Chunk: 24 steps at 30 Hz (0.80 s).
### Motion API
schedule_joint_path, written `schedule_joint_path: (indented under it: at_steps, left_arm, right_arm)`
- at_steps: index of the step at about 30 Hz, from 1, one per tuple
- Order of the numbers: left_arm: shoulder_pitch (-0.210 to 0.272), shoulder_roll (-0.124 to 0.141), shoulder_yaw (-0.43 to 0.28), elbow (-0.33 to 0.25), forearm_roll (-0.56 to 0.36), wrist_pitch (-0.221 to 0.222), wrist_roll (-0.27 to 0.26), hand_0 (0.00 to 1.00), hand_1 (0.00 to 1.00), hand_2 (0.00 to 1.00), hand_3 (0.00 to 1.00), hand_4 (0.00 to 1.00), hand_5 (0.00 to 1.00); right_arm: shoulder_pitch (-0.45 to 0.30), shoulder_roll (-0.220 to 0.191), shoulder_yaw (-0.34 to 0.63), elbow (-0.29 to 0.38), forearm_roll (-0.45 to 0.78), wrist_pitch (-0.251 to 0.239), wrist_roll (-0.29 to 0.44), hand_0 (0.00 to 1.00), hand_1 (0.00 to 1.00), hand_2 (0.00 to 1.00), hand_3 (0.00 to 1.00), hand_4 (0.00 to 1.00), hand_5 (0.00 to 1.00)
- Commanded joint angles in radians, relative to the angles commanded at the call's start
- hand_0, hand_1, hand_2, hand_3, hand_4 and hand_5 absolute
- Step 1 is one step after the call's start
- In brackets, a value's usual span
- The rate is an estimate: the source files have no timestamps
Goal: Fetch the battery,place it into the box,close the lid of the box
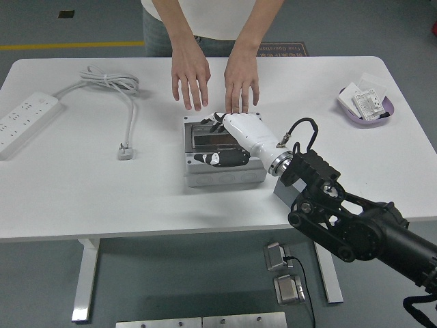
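Observation:
The grey box (pixel 198 176) stands mid-table with its lid (pixel 205 137) lying flat on top, a dark window in it. My right hand (pixel 220 158), white with dark fingertips, lies across the lid's right part, its fingers spread and reaching toward the back edge, holding nothing. No battery shows; the box's inside is hidden under the lid and my hand. A person at the far side keeps both hands just behind the box, the one on the left (pixel 190 76) and the one on the right (pixel 241 83), palms down and off the lid. My left arm is out of view.
A white power strip (pixel 24 123) with its cable and plug (pixel 125 151) lies at the left. A purple bowl (pixel 369 108) of white packets sits at the far right. A grey block (pixel 285 192) stands right of the box, partly behind my forearm.

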Motion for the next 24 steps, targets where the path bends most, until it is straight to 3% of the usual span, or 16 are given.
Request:
schedule_joint_path:
  at_steps: [6, 12, 16, 21, 24]
  left_arm:
    - [0.005, -0.004, 0.006, 0.000, -0.008, 0.001, 0.001, 0.644, 0.633, 0.532, 0.630, 0.738, 0.090]
    - [0.017, -0.010, 0.019, 0.000, -0.024, 0.004, 0.001, 0.644, 0.633, 0.532, 0.629, 0.739, 0.092]
    - [0.026, -0.013, 0.024, 0.000, -0.032, 0.006, 0.003, 0.644, 0.633, 0.532, 0.630, 0.739, 0.092]
    - [0.037, -0.016, 0.036, 0.000, -0.046, 0.008, 0.004, 0.644, 0.633, 0.533, 0.630, 0.740, 0.091]
    - [0.044, -0.017, 0.042, 0.000, -0.053, 0.009, 0.005, 0.644, 0.633, 0.533, 0.630, 0.740, 0.091]
  right_arm:
    - [-0.040, -0.015, 0.099, 0.016, -0.059, 0.006, -0.018, 0.682, 0.596, 0.634, 0.763, 0.924, 0.591]
    - [-0.123, -0.049, 0.251, 0.091, -0.155, 0.019, -0.038, 0.682, 0.596, 0.625, 0.761, 0.926, 0.594]
    - [-0.183, -0.070, 0.370, 0.135, -0.160, -0.046, 0.004, 0.671, 0.583, 0.610, 0.753, 0.925, 0.593]
    - [-0.272, -0.067, 0.538, 0.148, -0.097, -0.145, 0.049, 0.657, 0.566, 0.600, 0.737, 0.927, 0.600]
    - [-0.321, -0.053, 0.637, 0.128, -0.020, -0.149, 0.032, 0.657, 0.566, 0.600, 0.737, 0.927, 0.600]
